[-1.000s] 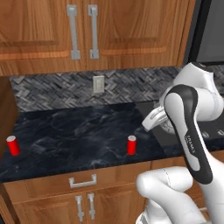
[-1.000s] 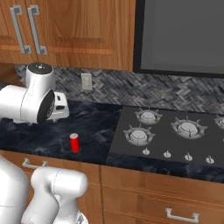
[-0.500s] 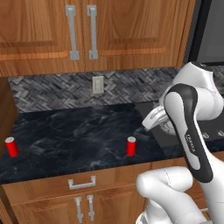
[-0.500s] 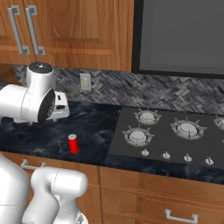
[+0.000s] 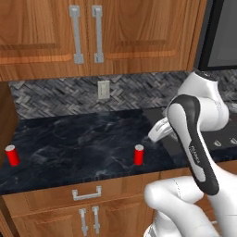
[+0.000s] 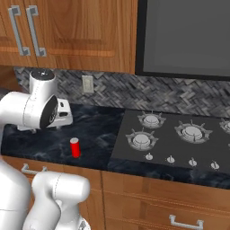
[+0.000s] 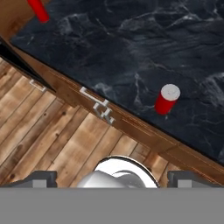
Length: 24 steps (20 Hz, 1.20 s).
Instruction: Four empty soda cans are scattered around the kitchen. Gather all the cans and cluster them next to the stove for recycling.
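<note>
While the far can [image 5: 12, 155] waits at the left end of the dark tabletop [image 5: 78, 143], beside the wooden cabinet side, the nearer can [image 5: 139, 154] stands upright close to the front edge, with bare stone between it and the stove [image 6: 179, 139] on the right. Both stand well short of where they belong, and a careless nudge here could send the near one off the lip to the wooden floor [image 7: 48, 127] below. High up goes the hand, fingers [image 7: 181, 177] spread wide with nothing between them, so any drop onto that slim can must be well centred or one tip clips the rim and topples it. Just two cans on show from here; the others must sit elsewhere in the kitchen. Seen from the base, the white arm covers the hand, and I'd guess it hangs over the gap between can and stove.
</note>
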### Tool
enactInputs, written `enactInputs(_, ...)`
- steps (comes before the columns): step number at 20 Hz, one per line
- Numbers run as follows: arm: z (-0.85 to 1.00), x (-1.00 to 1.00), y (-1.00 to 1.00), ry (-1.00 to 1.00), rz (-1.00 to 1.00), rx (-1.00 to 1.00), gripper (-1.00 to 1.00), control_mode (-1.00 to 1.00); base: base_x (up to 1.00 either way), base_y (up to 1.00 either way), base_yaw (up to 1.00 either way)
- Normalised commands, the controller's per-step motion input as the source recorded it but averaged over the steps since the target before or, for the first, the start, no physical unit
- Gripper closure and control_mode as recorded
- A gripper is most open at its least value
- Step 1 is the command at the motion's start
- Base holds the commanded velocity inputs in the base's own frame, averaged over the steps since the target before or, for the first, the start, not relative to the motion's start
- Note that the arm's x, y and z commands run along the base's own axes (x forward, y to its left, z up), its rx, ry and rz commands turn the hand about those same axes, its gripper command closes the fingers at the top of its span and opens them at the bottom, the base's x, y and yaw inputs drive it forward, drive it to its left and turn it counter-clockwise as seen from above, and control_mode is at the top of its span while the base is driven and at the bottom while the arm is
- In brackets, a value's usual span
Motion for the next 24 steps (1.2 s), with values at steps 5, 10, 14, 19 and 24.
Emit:
enactInputs(5, -0.31, 0.16, 0.00, 0.05, 0.00, 0.00, -1.00, -1.00, 0.00, 0.00, 0.00)
enactInputs(10, -0.29, 0.34, 0.00, 0.07, -0.01, -0.02, -1.00, -1.00, 0.00, 0.00, 0.00)
enactInputs(14, -0.25, 0.45, -0.06, 0.06, -0.04, -0.04, -1.00, -1.00, 0.00, 0.00, 0.00)
enactInputs(19, -0.26, 0.54, -0.10, 0.08, -0.07, -0.04, -1.00, -1.00, 0.00, 0.00, 0.00)
enactInputs(24, -0.36, 0.44, -0.02, 0.07, -0.05, -0.01, -1.00, -1.00, 0.00, 0.00, 0.00)
